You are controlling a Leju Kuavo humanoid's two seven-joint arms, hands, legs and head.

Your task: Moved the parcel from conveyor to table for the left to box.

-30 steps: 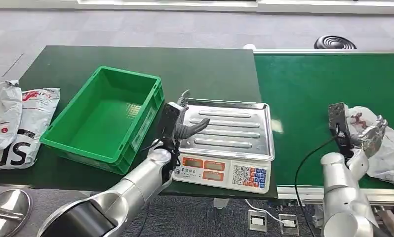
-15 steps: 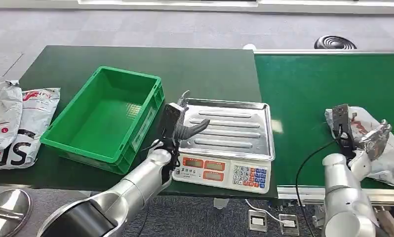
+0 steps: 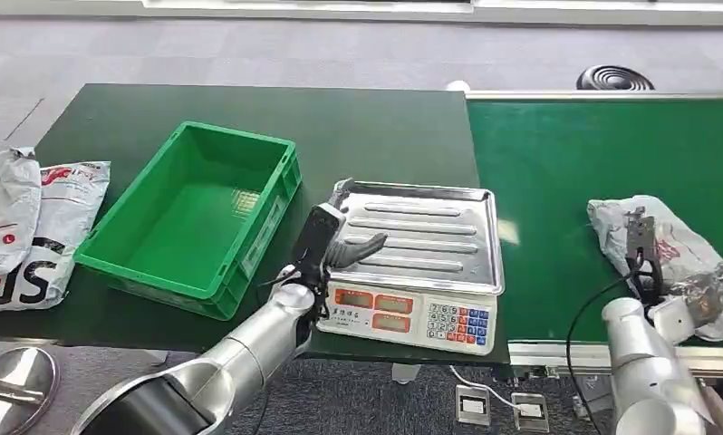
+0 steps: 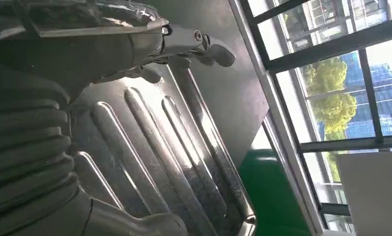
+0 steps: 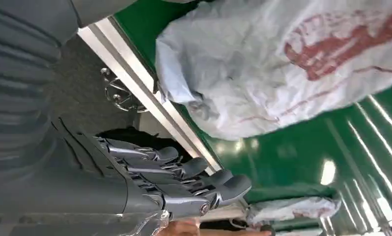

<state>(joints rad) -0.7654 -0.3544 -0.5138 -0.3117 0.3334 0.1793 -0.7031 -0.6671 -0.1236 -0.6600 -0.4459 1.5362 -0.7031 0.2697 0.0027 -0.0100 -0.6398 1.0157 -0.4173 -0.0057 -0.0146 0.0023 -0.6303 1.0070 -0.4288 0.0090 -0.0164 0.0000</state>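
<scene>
- Parcel (image 3: 670,249): a crumpled white plastic mailer with red print, lying on the green conveyor (image 3: 557,172) near its front edge, at the robot's right side; it is not on the tabletop (image 3: 376,127)
- Right hand (image 3: 698,304): at the near edge of the parcel, low over the front rail of the conveyor; in the right wrist view its fingers (image 5: 184,169) lie extended and close together with nothing between them, and the parcel (image 5: 282,64) sits apart from them, so the hand holds nothing
- Left hand (image 3: 340,237): over the near left part of the steel pan of the weighing scale (image 3: 421,263); fingers spread, nothing held
- Left wrist view: left hand fingers (image 4: 204,46) reach out above the ribbed pan; contact with the pan cannot be determined
- Green crate (image 3: 195,217): on the tabletop just left of the scale
- Further white mailers (image 3: 27,227): at the tabletop's left edge
</scene>
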